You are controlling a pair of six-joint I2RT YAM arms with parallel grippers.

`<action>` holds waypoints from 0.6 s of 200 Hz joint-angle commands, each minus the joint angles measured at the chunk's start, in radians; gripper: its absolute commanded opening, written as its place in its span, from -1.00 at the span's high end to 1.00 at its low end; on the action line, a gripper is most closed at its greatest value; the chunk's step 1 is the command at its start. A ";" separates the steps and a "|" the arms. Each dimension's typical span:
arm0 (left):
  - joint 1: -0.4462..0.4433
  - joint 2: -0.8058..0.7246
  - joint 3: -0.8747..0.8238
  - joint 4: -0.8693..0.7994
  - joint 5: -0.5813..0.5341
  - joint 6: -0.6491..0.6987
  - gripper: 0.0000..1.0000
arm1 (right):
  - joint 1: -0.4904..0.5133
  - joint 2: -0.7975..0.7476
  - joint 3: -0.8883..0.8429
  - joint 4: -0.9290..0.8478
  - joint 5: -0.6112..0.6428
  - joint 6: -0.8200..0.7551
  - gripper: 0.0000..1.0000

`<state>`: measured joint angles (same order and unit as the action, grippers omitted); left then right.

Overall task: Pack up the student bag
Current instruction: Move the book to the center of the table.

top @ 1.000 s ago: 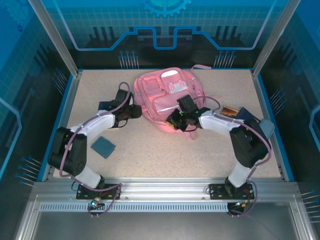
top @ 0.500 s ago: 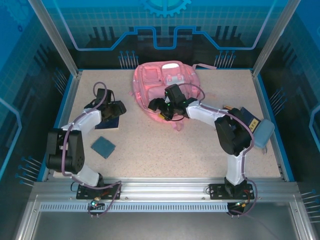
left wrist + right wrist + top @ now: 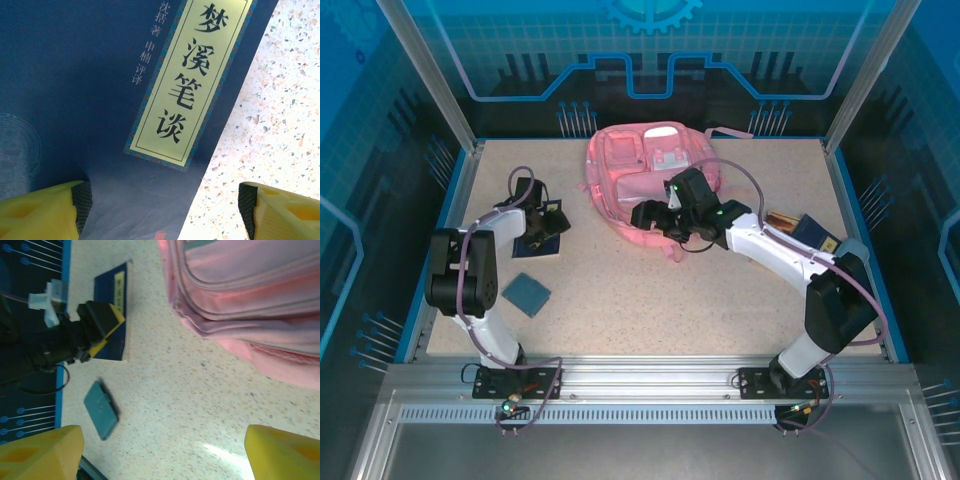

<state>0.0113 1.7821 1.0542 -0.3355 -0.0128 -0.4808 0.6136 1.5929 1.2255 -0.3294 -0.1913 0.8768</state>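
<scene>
The pink student bag (image 3: 635, 165) lies at the back middle of the table, and its zipped side also shows in the right wrist view (image 3: 250, 290). My right gripper (image 3: 642, 213) hangs open just off the bag's near left edge. Nothing but bare table lies between its yellow fingers (image 3: 162, 455). My left gripper (image 3: 548, 222) is open low over a dark blue book (image 3: 542, 243) with a yellow title label (image 3: 192, 85). One of its fingertips (image 3: 80, 200) is above the cover and the other is above the table beside the book's edge. It holds nothing.
A small teal wallet (image 3: 526, 293) lies flat near the left arm, also seen in the right wrist view (image 3: 101, 409). More dark books (image 3: 798, 226) lie at the right, behind the right arm. A blue rim (image 3: 448, 215) borders the table.
Both grippers have opened and left the bag. The bag now lies farther back. The left gripper has moved left over the blue book; the right one has stayed by the bag's near edge.
</scene>
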 commanded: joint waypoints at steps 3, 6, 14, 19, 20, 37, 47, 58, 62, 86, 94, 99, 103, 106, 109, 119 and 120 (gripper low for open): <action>-0.051 0.027 -0.033 -0.061 0.127 -0.042 -0.54 | 0.008 -0.033 -0.018 -0.073 0.044 -0.029 -0.69; -0.057 0.021 -0.039 -0.062 0.134 -0.046 -0.53 | 0.008 -0.034 -0.018 -0.075 0.047 -0.029 -0.69; -0.077 0.005 -0.057 -0.057 0.153 -0.057 -0.53 | 0.008 -0.036 -0.018 -0.079 0.053 -0.029 -0.68; -0.090 -0.007 -0.069 -0.055 0.166 -0.066 -0.52 | 0.008 -0.036 -0.019 -0.082 0.057 -0.029 -0.68; -0.093 -0.010 -0.072 -0.054 0.169 -0.069 -0.52 | 0.008 -0.036 -0.018 -0.083 0.057 -0.029 -0.68; -0.149 -0.053 -0.120 -0.033 0.211 -0.112 -0.52 | 0.009 -0.033 -0.021 -0.089 0.062 -0.030 -0.67; -0.193 -0.079 -0.148 -0.022 0.220 -0.140 -0.52 | 0.009 -0.031 -0.024 -0.095 0.068 -0.030 -0.67; -0.242 -0.103 -0.177 -0.019 0.219 -0.173 -0.51 | 0.009 -0.031 -0.032 -0.101 0.076 -0.032 -0.66; -0.259 -0.115 -0.189 -0.015 0.217 -0.186 -0.51 | 0.009 -0.031 -0.036 -0.105 0.081 -0.034 -0.66; -0.359 -0.180 -0.261 0.004 0.209 -0.259 -0.50 | 0.009 -0.037 -0.066 -0.123 0.109 -0.043 -0.64; -0.391 -0.201 -0.284 0.012 0.208 -0.282 -0.49 | 0.010 -0.040 -0.081 -0.123 0.114 -0.044 -0.63; -0.411 -0.214 -0.296 0.016 0.209 -0.294 -0.48 | 0.010 -0.043 -0.090 -0.123 0.117 -0.044 -0.63; -0.428 -0.224 -0.302 0.017 0.206 -0.301 -0.47 | 0.011 -0.044 -0.096 -0.124 0.119 -0.044 -0.63; -0.441 -0.231 -0.304 0.013 0.202 -0.305 -0.47 | 0.011 -0.046 -0.101 -0.125 0.122 -0.045 -0.62; -0.453 -0.237 -0.304 0.008 0.197 -0.306 -0.47 | 0.011 -0.048 -0.105 -0.127 0.125 -0.047 -0.62; -0.485 -0.254 -0.295 -0.017 0.189 -0.304 -0.46 | 0.019 -0.051 -0.115 -0.132 0.138 -0.051 -0.61; -0.488 -0.256 -0.294 -0.019 0.187 -0.303 -0.46 | 0.019 -0.051 -0.117 -0.132 0.139 -0.053 -0.61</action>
<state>-0.4068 1.5551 0.7906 -0.2653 0.1478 -0.7109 0.6144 1.5764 1.1412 -0.4175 -0.0952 0.8505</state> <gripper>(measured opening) 0.734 0.810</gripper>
